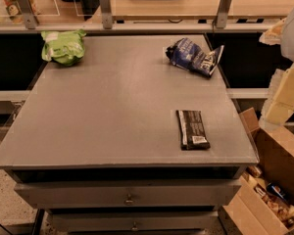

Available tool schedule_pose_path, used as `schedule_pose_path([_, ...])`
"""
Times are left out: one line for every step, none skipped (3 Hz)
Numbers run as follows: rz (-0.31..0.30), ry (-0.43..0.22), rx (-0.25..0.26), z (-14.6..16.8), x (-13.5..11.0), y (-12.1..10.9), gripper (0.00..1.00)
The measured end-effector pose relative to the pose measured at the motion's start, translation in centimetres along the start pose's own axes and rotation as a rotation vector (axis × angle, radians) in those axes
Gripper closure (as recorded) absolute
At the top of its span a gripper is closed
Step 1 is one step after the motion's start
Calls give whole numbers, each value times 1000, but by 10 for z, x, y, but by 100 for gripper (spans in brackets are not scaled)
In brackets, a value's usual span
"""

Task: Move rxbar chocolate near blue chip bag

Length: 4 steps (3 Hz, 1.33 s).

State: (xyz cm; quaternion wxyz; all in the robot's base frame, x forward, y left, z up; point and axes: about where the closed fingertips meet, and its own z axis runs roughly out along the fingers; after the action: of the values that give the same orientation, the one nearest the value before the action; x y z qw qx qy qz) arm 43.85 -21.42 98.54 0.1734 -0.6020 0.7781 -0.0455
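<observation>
The rxbar chocolate (pixel 193 129) is a small dark bar with a white stripe and label patch. It lies flat near the front right of the grey table top (pixel 117 111). The blue chip bag (pixel 194 56) lies crumpled at the back right of the table, its crimped end pointing right. The bar is well in front of the bag, with a wide gap of bare table between them. My gripper (pixel 282 98) shows as pale cream parts at the right edge of the view, beyond the table's right side and above the floor, touching nothing.
A light green bag (pixel 63 46) lies at the back left corner. An open cardboard box (pixel 269 190) with snacks stands on the floor at the right. A counter with metal posts (pixel 105 6) runs behind the table. Drawers (pixel 130 195) sit under the top.
</observation>
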Motion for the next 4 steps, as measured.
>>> schedule_pose_path([5, -1, 12, 0, -2, 0, 0])
schedule_pose_path([71, 25, 7, 20, -2, 9, 0])
schedule_pose_path([71, 25, 7, 19, -2, 9, 0])
schedule_pose_path([114, 28, -34, 33, -8, 19, 0])
